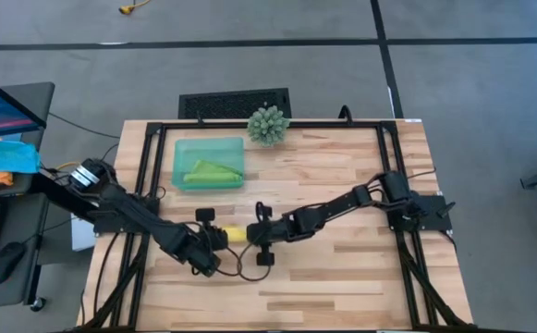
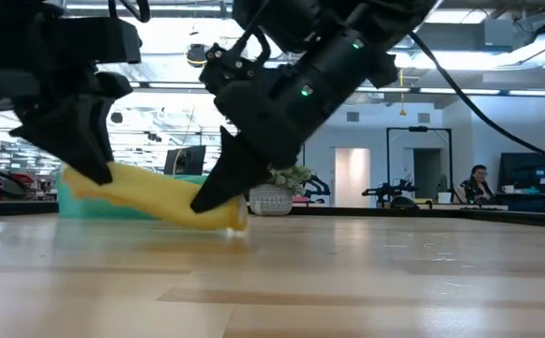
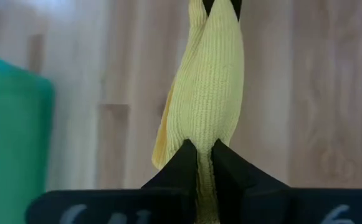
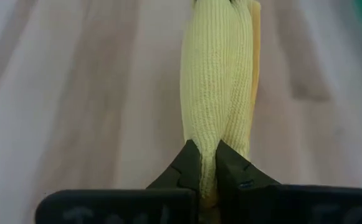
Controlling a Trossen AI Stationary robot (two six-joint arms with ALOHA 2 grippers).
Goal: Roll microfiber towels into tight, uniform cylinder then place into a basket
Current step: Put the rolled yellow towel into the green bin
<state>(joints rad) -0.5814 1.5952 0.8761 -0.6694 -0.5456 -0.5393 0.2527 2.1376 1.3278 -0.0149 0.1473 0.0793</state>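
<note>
Grippers at both ends: the rolled yellow towel [image 1: 235, 236] hangs between the two arms just above the wooden table [image 1: 342, 287], its long axis running from one set of jaws to the other. The left gripper [image 3: 200, 154] is pinched tight on one end of the roll, the right gripper [image 4: 207, 154] pinched tight on the opposite end, each with fabric squeezed between almost closed fingers. From table height the roll sags slightly and appears clear of the boards, though contact at its lower end cannot be ruled out. The teal basket [image 1: 180, 148] sits on the far side of the roll, towards the left arm's side of the table, with the green towel [image 1: 213, 172] already lying inside. The carry ahead likely runs crosswise to the roll's length, away from the near edge, with the left arm the nearer of the two to the basket.
</note>
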